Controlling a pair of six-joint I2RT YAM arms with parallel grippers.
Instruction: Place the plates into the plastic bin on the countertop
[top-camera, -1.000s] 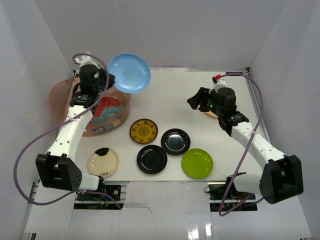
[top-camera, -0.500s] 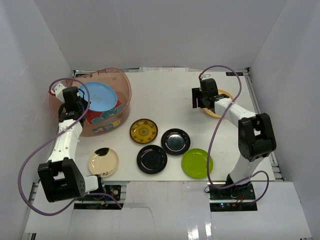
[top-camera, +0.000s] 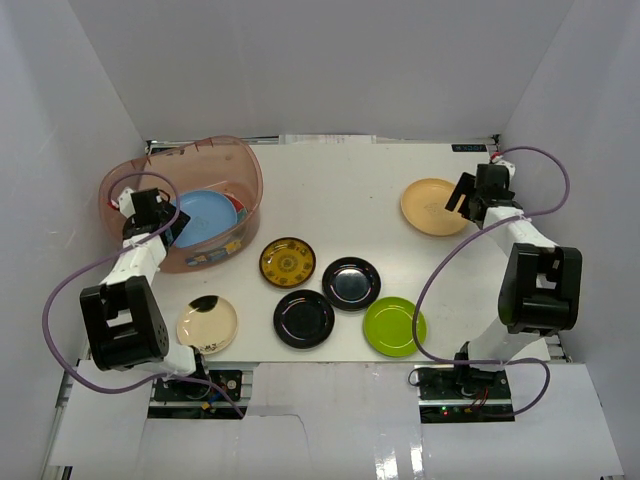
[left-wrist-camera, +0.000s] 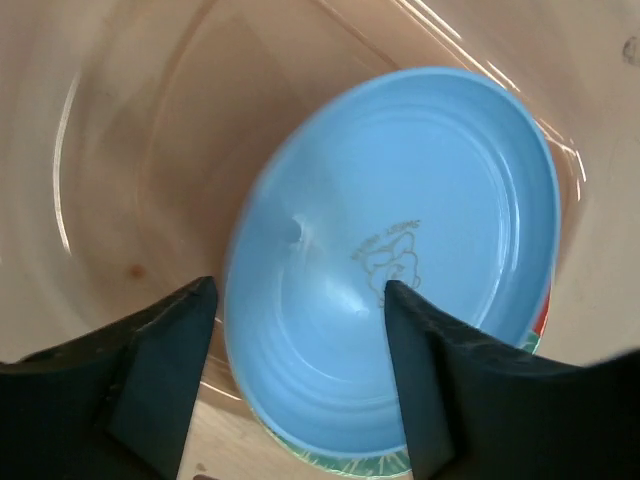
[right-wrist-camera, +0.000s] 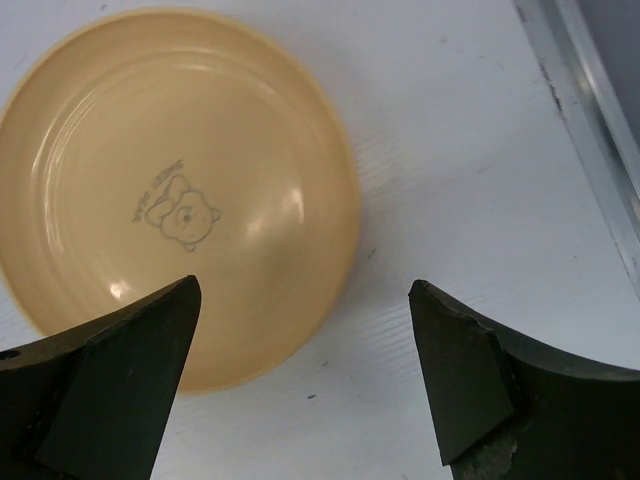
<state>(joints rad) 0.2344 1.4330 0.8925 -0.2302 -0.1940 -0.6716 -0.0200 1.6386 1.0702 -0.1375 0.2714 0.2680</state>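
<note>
A: What has moved since the earlier frames?
B: The light blue plate (left-wrist-camera: 400, 240), formerly held aloft, now lies inside the plastic bin (top-camera: 180, 150). The left gripper (left-wrist-camera: 297, 300) hangs over it, fingers spread wide, holding nothing.
A: And the right arm?
B: The right gripper (right-wrist-camera: 305, 300) has swung outward. Its fingers stand wide apart and empty, just beside the orange-yellow plate (right-wrist-camera: 180, 190) on the countertop (top-camera: 340, 190).
</note>
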